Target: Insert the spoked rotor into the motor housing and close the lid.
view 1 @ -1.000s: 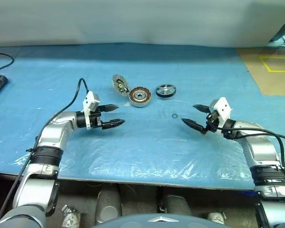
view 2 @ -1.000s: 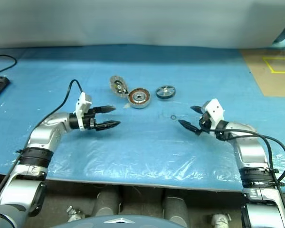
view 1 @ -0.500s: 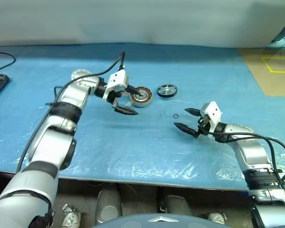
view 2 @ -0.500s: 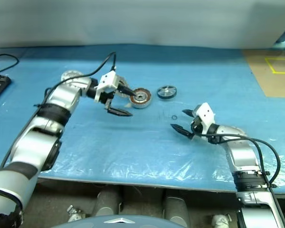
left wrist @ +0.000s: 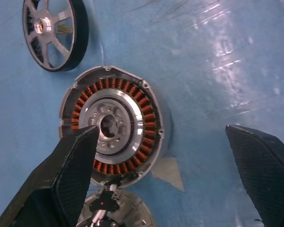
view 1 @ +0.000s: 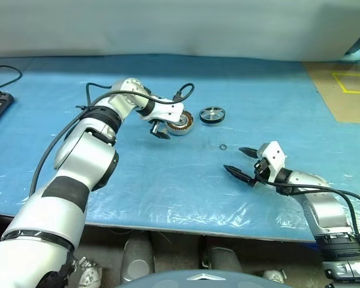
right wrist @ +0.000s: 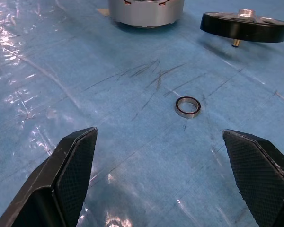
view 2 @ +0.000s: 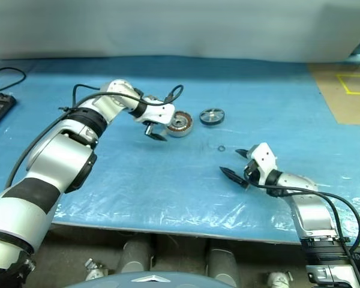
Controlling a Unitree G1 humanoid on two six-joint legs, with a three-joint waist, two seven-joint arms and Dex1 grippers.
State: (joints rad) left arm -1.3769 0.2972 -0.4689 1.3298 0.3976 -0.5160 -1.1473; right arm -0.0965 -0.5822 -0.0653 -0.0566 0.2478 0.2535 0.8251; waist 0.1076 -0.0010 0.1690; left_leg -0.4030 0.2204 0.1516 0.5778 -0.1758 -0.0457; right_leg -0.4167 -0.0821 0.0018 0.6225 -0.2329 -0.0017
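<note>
Since a second ago the left arm has swung up from the near part of the blue surface (view 1: 168, 198) and across to the motor housing (view 1: 179, 122), and the wrist has rolled over. The left claw (view 1: 158, 131) now hangs just beside and partly over the housing, its fingers spread wide and gripping nothing; in the left wrist view one finger (left wrist: 71, 175) crosses the housing's copper windings, though whether it touches the rim cannot be told. The right claw (view 1: 241, 162) has drawn back slightly toward the near edge, also wide open and empty, with the small ring (right wrist: 188, 106) lying ahead of it on the surface. The spoked rotor (view 1: 210, 114) lies flat just beside the housing, not yet inserted. The lid (left wrist: 114, 215) stands open at the housing's edge, largely hidden by the left arm. In judgement, the task remains at its first step: the left claw appears placed to steady or adjust the housing, and the rotor is untouched.
</note>
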